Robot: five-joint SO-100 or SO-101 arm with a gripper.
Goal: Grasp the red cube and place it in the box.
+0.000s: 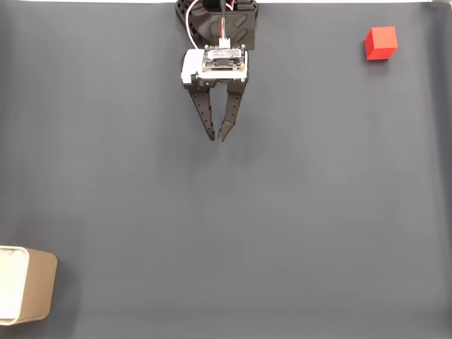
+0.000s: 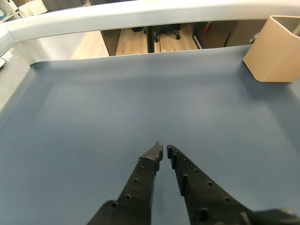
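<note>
Hand [image 2: 163, 151], fingers nearly closed and gripping nothing, above the grey counter [image 1: 282, 212]; red cube [image 1: 381, 43] far right, box [image 1: 37, 289] near left in the fixed view.

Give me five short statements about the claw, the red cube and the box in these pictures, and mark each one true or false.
1. The claw holds the red cube. False: its fingertips are nearly together with nothing between them, and the cube sits apart on the mat.
2. In the fixed view the cube is near the top right corner. True.
3. The box stands at the bottom left edge of the fixed view. True.
4. The cube lies inside the box. False: they are at opposite corners of the grey mat.
5. In the wrist view the box appears at the upper right. True.
</note>
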